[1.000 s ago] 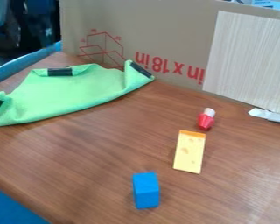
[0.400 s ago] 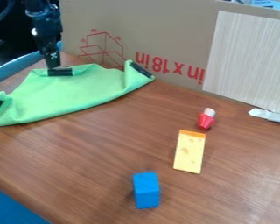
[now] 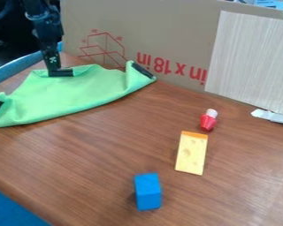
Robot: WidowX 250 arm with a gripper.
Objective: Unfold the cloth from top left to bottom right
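The gripper hangs down at the upper left, its tip at the black patch on the cloth's top edge. It meets or overlaps that patch in view, and whether it holds any fabric I cannot tell. The green cloth lies on the left part of the table, partly folded, with its top edge turned over. Black patches mark its left corner, its top edge and its raised right corner, which stands up near the cardboard.
A cardboard panel stands behind the brown table, with a pale board against it at right. A red and white toy, a cheese slice and a blue block lie right of centre. A white object sits at the right edge.
The arm has come into view from the top left, down to the cloth's top edge, and since then its gripper has lowered slightly. The cloth has not visibly moved.
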